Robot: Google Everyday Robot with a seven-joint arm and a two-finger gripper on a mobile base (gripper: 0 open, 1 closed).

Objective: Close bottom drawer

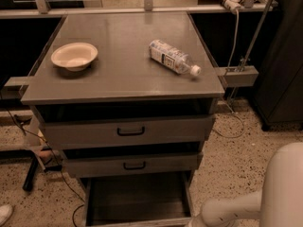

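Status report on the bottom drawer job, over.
Claw out of view; only white arm shows, lower right. Bottom drawer pulled out, open. Nothing seen blocking it.

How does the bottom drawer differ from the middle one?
Bottom drawer is pulled far out, inside showing; middle drawer is barely out, inside hidden. Middle drawer shows its front and black handle; bottom drawer's handle is out of frame. Both grey metal. Gripper not in view; only the arm, lower right.
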